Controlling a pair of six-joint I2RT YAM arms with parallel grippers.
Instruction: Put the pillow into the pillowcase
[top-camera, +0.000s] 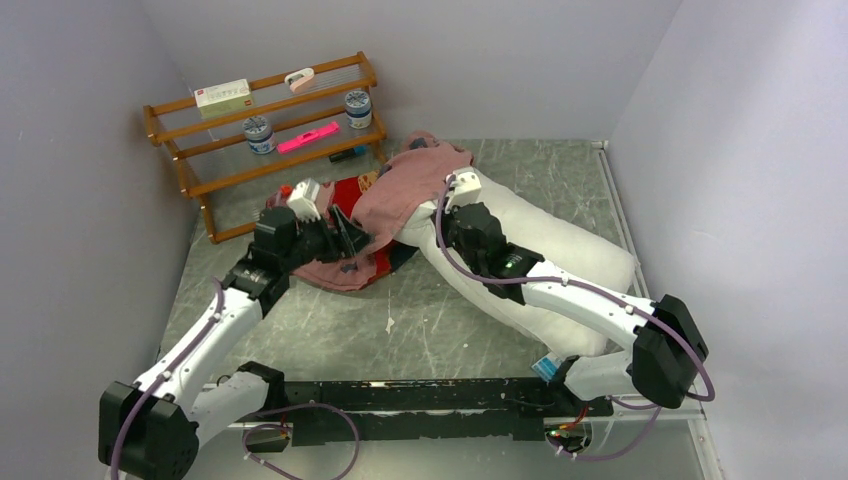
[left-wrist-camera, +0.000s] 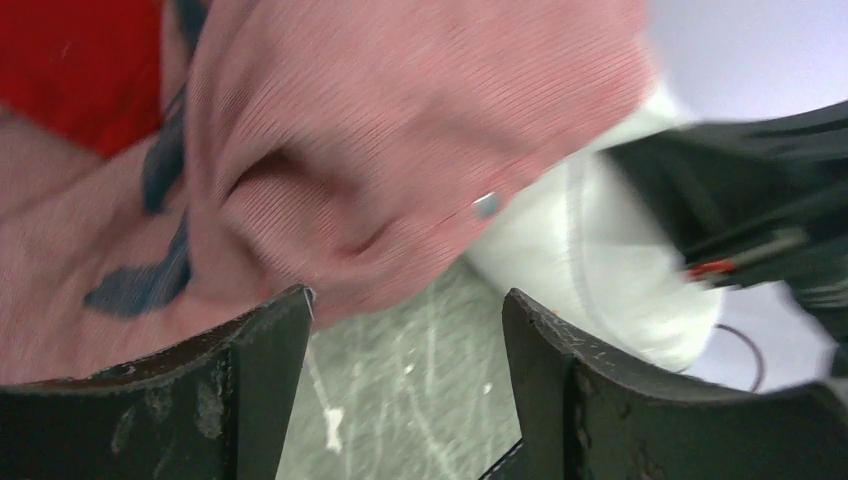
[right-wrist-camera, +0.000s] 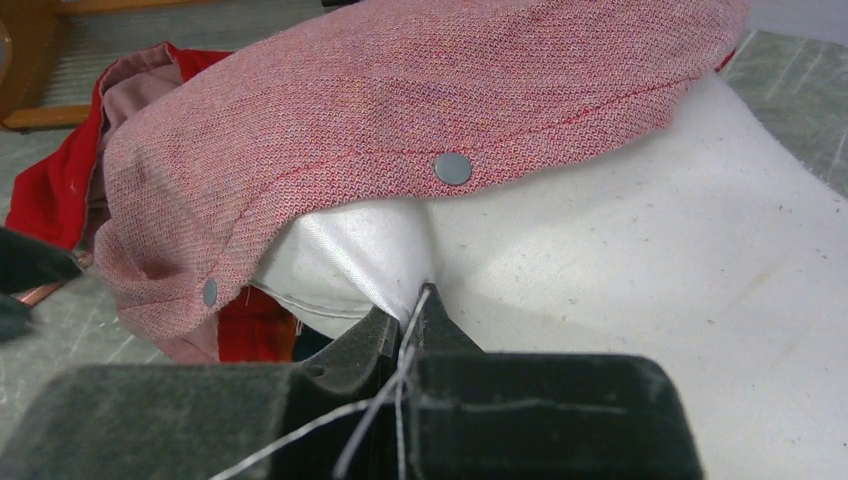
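Observation:
The white pillow (top-camera: 560, 255) lies on the right half of the table, its far-left end under the pale reverse of the red pillowcase (top-camera: 405, 185). My right gripper (top-camera: 455, 215) is shut on a pinch of the pillow's fabric (right-wrist-camera: 370, 255) just below the case's hem with its snap buttons (right-wrist-camera: 452, 168). My left gripper (top-camera: 345, 240) is open and empty at the case's near edge; between its fingers I see bare table, with the pink case (left-wrist-camera: 380, 130) and the pillow (left-wrist-camera: 590, 260) beyond them. The case's red printed side (top-camera: 345, 195) shows at the left.
A wooden rack (top-camera: 265, 125) with jars, a pink object and a box stands at the back left. Grey walls close in both sides. Bare green table (top-camera: 400, 320) lies in front of the case. A small white scrap (top-camera: 389, 325) lies there.

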